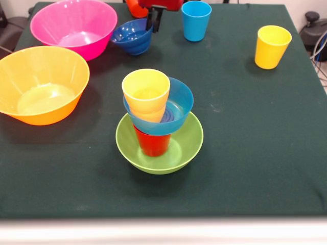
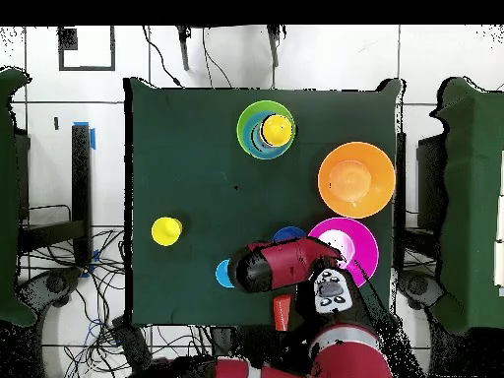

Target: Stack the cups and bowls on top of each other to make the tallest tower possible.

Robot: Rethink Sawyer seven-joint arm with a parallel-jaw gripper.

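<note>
While the claw (image 1: 155, 21) hangs at the dark blue bowl's (image 1: 133, 37) rim, grip unclear, the tower (image 1: 158, 122) stands mid-cloth: green bowl, red cup, blue bowl, yellow cup. Green cloth (image 1: 245, 132) covers the table; white tiled floor (image 2: 59, 128) and cables surround it.

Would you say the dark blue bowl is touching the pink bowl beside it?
Touching, it seems: in the front view the dark blue bowl has its rim against the pink bowl with no green cloth showing between them. The overhead view hides that spot under the arm.
</note>
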